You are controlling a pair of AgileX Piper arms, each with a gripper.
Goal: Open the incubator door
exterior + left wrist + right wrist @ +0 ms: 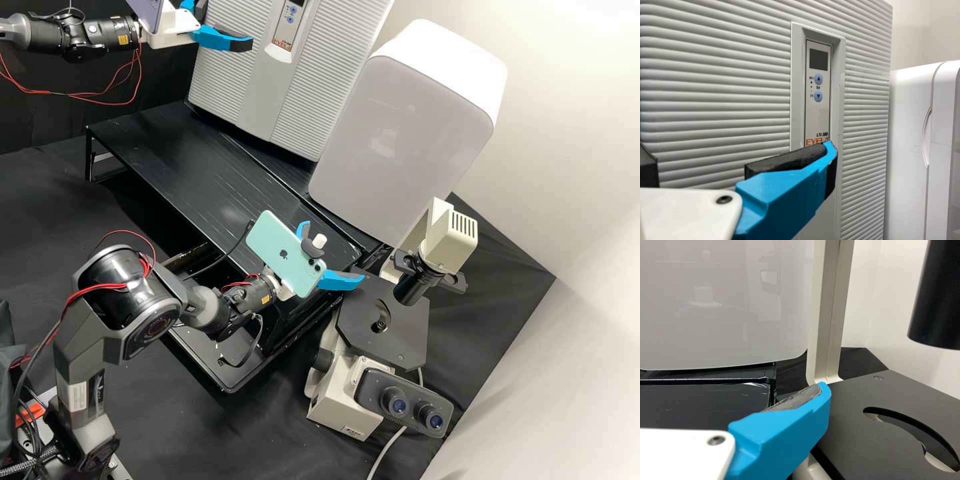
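Observation:
The grey ribbed incubator (313, 73) stands at the back in the high view, its front door closed. Just left of its upper front, my left gripper (227, 24) has its fingers apart. Seen from the left wrist, my left gripper (700, 167) is open before the door (715, 90), one blue finger overlapping the lower end of the control panel (818, 95). My right gripper (341, 264) is open and empty beside the microscope stage. In the right wrist view, a blue finger of my right gripper (740, 410) stands out in front of the stage's near edge.
A white rounded cabinet (400, 140) stands right of the incubator. The microscope (340, 393), with its dark stage (880, 395), is at the front right. A black raised shelf (193, 167) runs before the incubator. A green phone (283, 253) is mounted on the right arm.

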